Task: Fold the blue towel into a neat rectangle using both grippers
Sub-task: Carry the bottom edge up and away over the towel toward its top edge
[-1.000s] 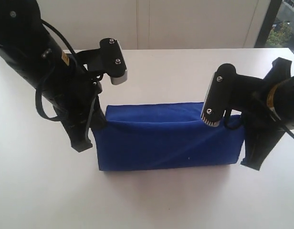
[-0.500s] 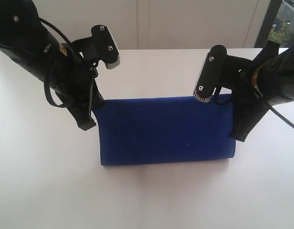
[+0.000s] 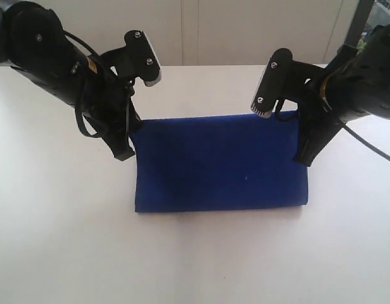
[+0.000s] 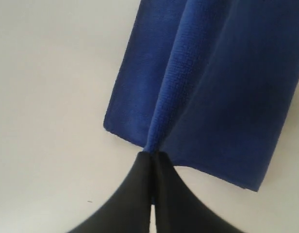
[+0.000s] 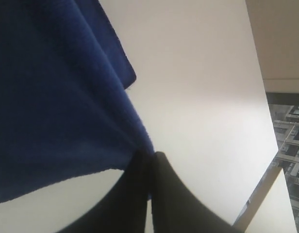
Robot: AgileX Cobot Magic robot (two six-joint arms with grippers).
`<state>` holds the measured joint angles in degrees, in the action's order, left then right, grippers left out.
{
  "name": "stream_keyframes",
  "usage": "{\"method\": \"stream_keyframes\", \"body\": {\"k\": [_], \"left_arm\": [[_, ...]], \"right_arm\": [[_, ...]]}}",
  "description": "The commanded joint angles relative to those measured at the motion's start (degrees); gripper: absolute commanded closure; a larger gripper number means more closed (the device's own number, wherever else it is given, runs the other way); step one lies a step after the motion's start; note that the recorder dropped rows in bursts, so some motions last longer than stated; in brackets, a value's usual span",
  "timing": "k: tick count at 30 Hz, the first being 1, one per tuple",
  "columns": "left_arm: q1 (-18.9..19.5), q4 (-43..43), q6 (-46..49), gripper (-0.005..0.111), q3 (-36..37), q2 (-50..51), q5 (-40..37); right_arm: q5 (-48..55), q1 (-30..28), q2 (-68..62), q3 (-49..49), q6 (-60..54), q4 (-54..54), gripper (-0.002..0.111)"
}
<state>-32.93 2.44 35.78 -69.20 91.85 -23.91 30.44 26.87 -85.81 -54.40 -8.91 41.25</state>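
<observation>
The blue towel [image 3: 220,164] hangs as a sheet from its top edge, and its lower fold rests on the white table [image 3: 62,240]. My left gripper [image 3: 126,149] is shut on the towel's upper left corner. The left wrist view shows the cloth [image 4: 207,82] pinched at the tips of the left gripper [image 4: 153,154]. My right gripper [image 3: 304,155] is shut on the upper right corner. In the right wrist view the towel [image 5: 52,97] drapes away from the right gripper [image 5: 151,154], whose black fingers [image 5: 178,194] press together.
The white table [image 5: 198,87] spreads wide in front of the towel and to both sides. A white wall panel [image 3: 245,28] stands behind the table. A window [image 3: 378,28] shows at the far right.
Both grippers have carried the towel's top edge towards the back. The sagging fold has stretched into a flat hanging sheet.
</observation>
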Motion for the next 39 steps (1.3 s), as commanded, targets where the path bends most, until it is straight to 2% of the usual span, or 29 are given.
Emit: {"method": "stream_keyframes", "body": {"k": [1,12,22,26,28,39], "left_arm": [[1.95,0.09,-1.12,0.107,-2.94,1.53,-0.78],[3.11,0.09,-1.11,0.107,-8.95,7.51,-0.88],[3.11,-0.05,-0.97,0.107,-10.58,11.18,2.06],[3.11,-0.79,-0.97,0.107,-10.94,11.5,-0.14],[3.11,-3.75,-2.98,0.107,-10.94,11.5,-2.61],[3.11,-5.58,-5.36,0.107,-12.23,11.39,-3.15]], "right_arm": [[-2.39,-1.59,-2.16,-1.6,0.29,0.99,0.108],[-4.13,-3.76,-7.44,-6.18,0.29,0.99,0.108],[-8.02,-6.66,-11.1,-7.79,0.38,0.99,0.108],[-9.25,-6.93,-12.41,-7.79,0.38,1.12,0.108],[-10.67,-6.93,-13.04,-7.79,0.38,1.12,0.108],[-11.61,-6.93,-13.59,-7.79,0.38,2.47,0.108]]}}
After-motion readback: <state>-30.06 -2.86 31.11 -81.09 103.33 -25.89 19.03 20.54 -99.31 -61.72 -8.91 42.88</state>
